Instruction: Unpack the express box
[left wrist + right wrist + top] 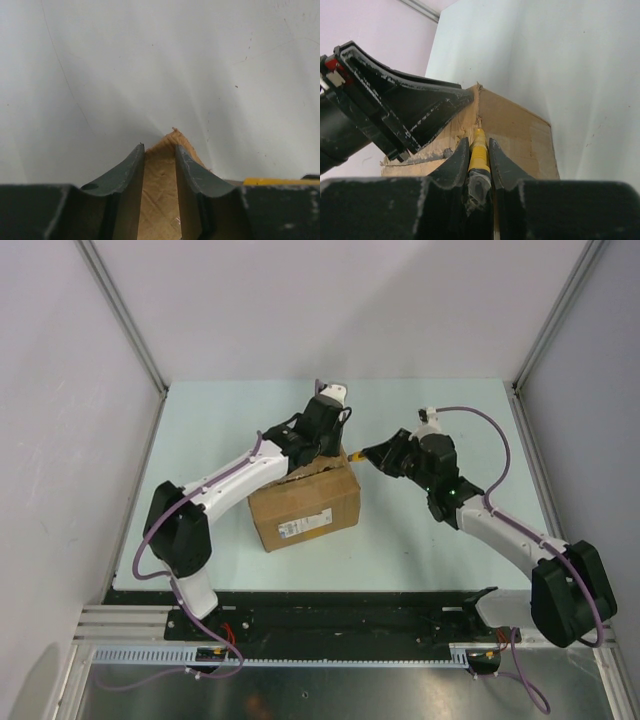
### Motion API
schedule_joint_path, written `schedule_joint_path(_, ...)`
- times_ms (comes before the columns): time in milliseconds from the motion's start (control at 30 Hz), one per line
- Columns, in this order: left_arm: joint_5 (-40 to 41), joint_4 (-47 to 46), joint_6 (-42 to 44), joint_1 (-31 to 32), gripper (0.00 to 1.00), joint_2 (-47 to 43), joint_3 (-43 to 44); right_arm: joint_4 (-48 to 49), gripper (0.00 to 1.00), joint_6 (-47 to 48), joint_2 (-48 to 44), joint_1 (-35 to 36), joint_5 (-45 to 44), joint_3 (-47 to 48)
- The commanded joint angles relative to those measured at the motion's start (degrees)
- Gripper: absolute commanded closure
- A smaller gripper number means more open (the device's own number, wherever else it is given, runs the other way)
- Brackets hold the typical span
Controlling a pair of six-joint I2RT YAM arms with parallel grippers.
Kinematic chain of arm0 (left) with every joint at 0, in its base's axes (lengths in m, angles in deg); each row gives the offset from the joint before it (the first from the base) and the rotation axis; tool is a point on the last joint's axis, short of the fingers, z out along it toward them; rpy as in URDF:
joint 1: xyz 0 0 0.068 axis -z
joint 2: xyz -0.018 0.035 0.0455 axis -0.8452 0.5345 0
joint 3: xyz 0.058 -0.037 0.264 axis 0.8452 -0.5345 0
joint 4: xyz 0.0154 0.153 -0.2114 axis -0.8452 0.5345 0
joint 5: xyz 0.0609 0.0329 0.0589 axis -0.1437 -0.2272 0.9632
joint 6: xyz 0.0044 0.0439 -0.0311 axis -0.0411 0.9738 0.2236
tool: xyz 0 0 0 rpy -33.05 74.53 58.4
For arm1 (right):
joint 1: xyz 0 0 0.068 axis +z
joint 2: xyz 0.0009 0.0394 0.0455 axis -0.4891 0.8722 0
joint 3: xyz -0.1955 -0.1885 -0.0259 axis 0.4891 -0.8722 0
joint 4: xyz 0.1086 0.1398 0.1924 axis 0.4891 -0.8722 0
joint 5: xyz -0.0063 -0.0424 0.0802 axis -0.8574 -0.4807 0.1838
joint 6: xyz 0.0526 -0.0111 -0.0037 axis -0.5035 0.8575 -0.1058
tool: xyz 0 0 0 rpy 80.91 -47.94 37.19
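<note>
The express box (305, 505), a brown carton with a white label (305, 522) on its near side, stands mid-table. My left gripper (322, 445) rests on the box's far top edge, jaws a narrow gap apart, with only the cardboard top (160, 180) showing between them (159, 146). My right gripper (372, 455) is shut on a yellow utility knife (479, 150). The knife's tip touches the top right corner of the box (520, 135), at the seam. The left gripper's fingers (410, 110) lie just left of the knife tip.
The white table (440, 530) is walled by grey panels with aluminium posts (120, 310) at the back corners. A black rail (340, 615) runs along the near edge by the arm bases.
</note>
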Motion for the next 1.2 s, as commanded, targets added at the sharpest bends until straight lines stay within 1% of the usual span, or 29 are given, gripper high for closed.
schedule_joint_path(0,-0.19,17.00,-2.43,-0.94,0.66,8.08,-4.21,-7.48,1.00,0.53,-4.36,2.44,6.90,-3.14)
schedule_joint_path(467,0.16,18.14,-2.87,-1.03,0.66,9.32,-4.12,-10.21,1.00,1.49,-7.79,3.33,8.57,-4.82)
schedule_joint_path(1167,0.07,19.46,-3.66,-1.03,0.68,10.90,-3.69,-14.96,1.00,0.35,-16.40,2.71,8.31,-5.17)
